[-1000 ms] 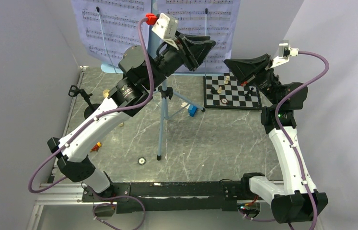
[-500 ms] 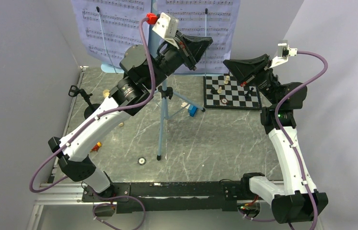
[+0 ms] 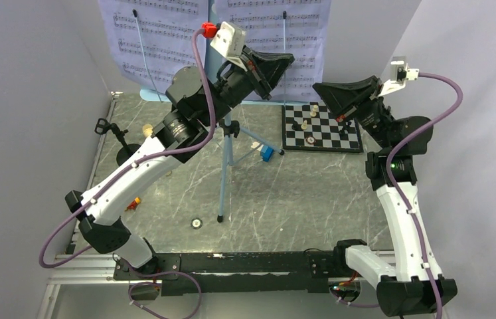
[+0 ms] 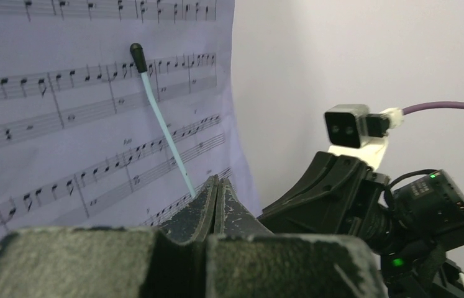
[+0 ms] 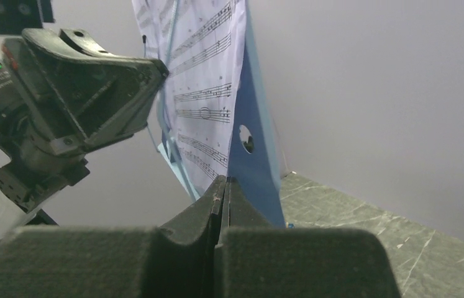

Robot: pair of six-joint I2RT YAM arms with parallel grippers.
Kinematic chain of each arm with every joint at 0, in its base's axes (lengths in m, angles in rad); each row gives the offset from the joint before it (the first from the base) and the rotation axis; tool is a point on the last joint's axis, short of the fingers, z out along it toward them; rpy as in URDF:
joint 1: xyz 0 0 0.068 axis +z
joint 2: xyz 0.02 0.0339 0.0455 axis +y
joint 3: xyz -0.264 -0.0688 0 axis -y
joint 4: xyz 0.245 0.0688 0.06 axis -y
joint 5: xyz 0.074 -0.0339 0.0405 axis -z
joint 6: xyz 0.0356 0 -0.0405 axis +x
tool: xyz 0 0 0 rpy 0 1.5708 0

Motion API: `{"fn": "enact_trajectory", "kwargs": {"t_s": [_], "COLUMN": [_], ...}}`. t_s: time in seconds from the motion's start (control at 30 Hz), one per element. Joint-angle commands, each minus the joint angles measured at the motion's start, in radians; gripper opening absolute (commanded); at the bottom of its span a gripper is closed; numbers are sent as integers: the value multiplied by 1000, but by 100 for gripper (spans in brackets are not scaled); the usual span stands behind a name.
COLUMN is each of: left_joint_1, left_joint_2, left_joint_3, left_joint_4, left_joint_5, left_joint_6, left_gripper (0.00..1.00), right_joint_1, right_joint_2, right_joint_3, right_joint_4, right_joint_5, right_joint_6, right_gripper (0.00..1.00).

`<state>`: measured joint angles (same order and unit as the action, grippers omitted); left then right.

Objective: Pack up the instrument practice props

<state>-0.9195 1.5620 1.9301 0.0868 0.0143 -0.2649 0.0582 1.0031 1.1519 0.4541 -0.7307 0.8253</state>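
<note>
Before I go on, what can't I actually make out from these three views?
1. Top view: sheet-music pages, upper part cut off by the frame edge.
2. Left wrist view: whether the left fingers pinch a page; the fingers themselves cover the contact.
3. Top view: the shelf of the music stand is partly behind the left arm.
4. Top view: pieces on the chessboard are too small to name.

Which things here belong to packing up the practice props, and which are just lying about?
Job: music stand, sheet-music pages, black mic stand.
Lying about: chessboard, blue block, orange toy.
</note>
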Motion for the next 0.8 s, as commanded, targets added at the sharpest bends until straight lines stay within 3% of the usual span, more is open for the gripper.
{"fn": "enact_trajectory", "kwargs": {"t_s": [0.0,0.37,0.43,0.5,0.57,0.77], "left_joint_1": [2,2,2,3,2,27], "left_joint_2": [-60,-85,-85,-83,-81,-45], "left_joint_3": [-27,-62,-60,-56,-51,16], "left_joint_4": [73,92,90,87,86,38], "left_joint_5": [4,0,0,-3,-4,52], "left_joint_6": [0,13,15,13,11,-57], "left_gripper": [0,0,10,35,48,53], "right_joint_1": [3,3,3,3,3,2], "right_joint_2": [-55,-50,-50,-48,-48,-46], "right_joint_3": [69,41,40,43,44,43], "right_joint_4": [-55,-35,-36,-38,-40,-34], "right_joint_5": [47,40,39,38,36,27], "right_joint_6": [-73,-51,-51,-51,-52,-48], "right_gripper": [0,0,0,0,0,0]}}
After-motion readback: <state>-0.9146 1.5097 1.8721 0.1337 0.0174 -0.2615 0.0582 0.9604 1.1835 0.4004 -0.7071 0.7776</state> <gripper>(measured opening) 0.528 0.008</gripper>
